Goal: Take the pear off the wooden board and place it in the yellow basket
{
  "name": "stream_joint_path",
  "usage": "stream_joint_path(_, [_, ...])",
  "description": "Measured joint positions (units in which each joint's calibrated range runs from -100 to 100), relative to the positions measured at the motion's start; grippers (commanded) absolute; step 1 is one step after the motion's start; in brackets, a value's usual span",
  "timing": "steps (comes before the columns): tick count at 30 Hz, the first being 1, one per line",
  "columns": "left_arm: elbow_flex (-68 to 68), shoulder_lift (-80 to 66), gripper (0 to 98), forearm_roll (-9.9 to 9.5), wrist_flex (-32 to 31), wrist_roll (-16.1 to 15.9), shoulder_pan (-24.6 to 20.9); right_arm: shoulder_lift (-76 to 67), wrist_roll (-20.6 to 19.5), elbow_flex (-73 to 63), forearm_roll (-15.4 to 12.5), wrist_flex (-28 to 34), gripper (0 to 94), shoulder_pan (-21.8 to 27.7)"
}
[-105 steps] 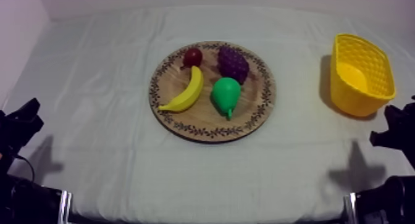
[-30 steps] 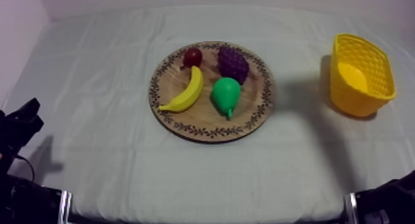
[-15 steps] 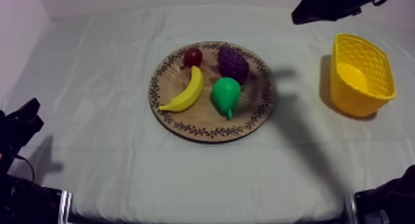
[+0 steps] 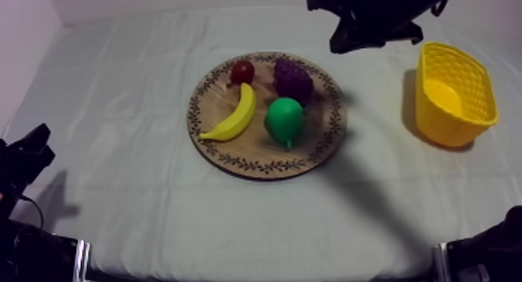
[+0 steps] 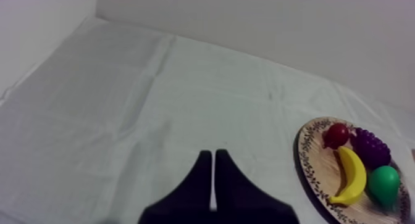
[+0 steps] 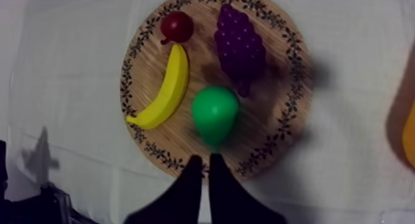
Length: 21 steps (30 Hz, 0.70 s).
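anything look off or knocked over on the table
Nothing stands out. The pear, banana, grapes and small red fruit all lie on the board, none over its rim. The basket stands apart from it, intact, with nothing spilled.

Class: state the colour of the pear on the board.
The pear is green, best seen in the right wrist view.

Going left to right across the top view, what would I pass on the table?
Banana → pear → yellow basket. The small red fruit and the grapes overlap these sideways, so they are left out.
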Motion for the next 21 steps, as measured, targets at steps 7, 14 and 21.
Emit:
stream_joint_path(7, [0.00,0.00,0.1,0.00,0.00,0.00,0.00,1.02,-2.18,1.73,0.39,-2.57,37.8,-0.59])
stream_joint_path(14, [0.00,0.00,0.1,0.00,0.00,0.00,0.00,3.71,-1.70,1.18,-0.32,-3.51,67.5,-0.50])
stream_joint_path(21, [0.00,0.00,0.1,0.00,0.00,0.00,0.00,8.29,-1.92,0.12,-0.46,-3.61,81.6,-1.19])
